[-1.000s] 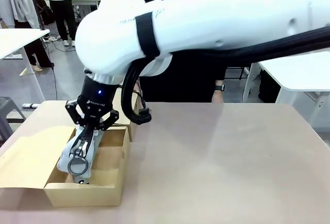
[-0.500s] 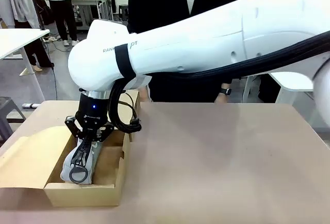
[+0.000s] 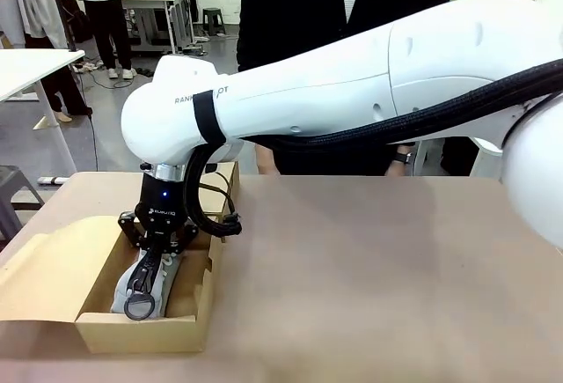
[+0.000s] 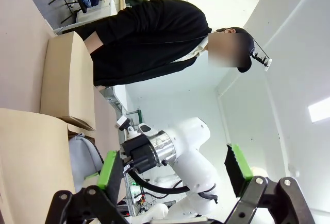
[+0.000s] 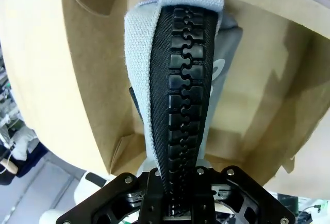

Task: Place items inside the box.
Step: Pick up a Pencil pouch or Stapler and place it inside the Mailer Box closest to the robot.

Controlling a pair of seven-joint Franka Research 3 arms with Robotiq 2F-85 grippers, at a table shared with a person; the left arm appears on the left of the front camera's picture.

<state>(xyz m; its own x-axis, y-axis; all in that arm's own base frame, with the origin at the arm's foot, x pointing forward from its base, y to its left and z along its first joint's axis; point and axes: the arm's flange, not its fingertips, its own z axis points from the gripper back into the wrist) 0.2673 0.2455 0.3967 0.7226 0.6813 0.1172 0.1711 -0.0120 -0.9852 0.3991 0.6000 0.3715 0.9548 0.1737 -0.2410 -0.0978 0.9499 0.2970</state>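
Note:
The grey zip pencil case (image 3: 145, 284) lies lengthwise inside the long brown box (image 3: 141, 332) at the table's left, its ring pull toward the near end. My right gripper (image 3: 160, 244) reaches across and stands over the case's far end. In the right wrist view the case (image 5: 178, 80) runs away from between my fingers (image 5: 178, 180), which still press its sides, with the box wall (image 5: 82, 80) around it. My left gripper (image 4: 174, 170) is open, green pads wide apart with nothing between them. Beyond it shows the grey case (image 4: 80, 154).
The box's wide flap lid (image 3: 40, 273) lies open to the left. A smaller cardboard box (image 3: 227, 176) stands behind the right arm. A person in black (image 3: 343, 13) stands at the far side. The right half of the table (image 3: 396, 268) is bare.
My right gripper has come down and carried the pencil case lower into the box, so it now lies flatter on the bottom. The person has shifted to the right.

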